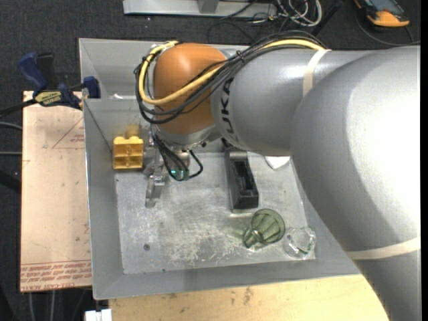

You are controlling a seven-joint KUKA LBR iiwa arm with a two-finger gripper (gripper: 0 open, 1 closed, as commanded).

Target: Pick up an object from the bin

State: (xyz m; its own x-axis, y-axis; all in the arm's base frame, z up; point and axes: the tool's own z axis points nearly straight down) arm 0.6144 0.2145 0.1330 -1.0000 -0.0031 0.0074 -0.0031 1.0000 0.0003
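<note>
Bin (101, 199): grey metal, on dark carpet.
Lower right: green translucent piece (263, 228) beside clear piece (299, 241).
Centre: black block (241, 182).
Gripper (154, 194): left of centre, low over bare floor; jaw state cannot be told.
Nearest thing: yellow block (127, 152), upper left of gripper, by left wall.

Grey arm (321, 112) extended from right, orange-covered wrist (187, 85), tool (154, 191) pointing down

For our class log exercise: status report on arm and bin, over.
Gripper low over bare bin floor. Yellow plastic block nearest, up-left. Black oblong box off right, not blocking.
</note>
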